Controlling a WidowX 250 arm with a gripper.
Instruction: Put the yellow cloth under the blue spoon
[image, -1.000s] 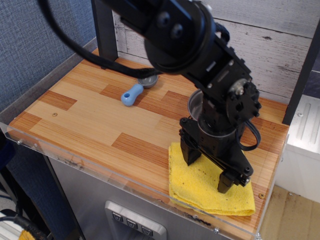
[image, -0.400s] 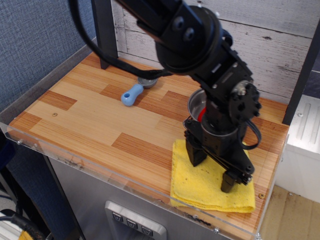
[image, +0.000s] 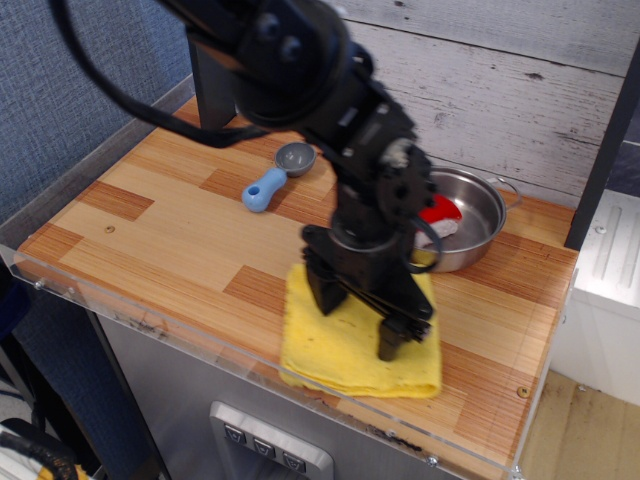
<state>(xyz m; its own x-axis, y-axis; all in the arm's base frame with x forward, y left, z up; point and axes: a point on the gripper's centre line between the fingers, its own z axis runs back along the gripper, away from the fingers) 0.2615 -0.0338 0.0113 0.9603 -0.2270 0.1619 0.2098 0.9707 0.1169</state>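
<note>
Yellow cloth (image: 352, 340) lies pressed beneath the spread, empty gripper (image: 360, 320). Blue spoon (image: 274, 178) waits at ten o'clock. Fingertips could slip, bunching the fabric.

Motion-blurred gripper (image: 358, 318); yellow cloth (image: 330, 355) middle hidden beneath it

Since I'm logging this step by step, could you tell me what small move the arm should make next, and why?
Probably keep dragging the yellow cloth left and back toward the blue spoon. The gripper has its fingers spread on the cloth, which lies at the front edge, well short of the spoon, with bare wood between.
</note>
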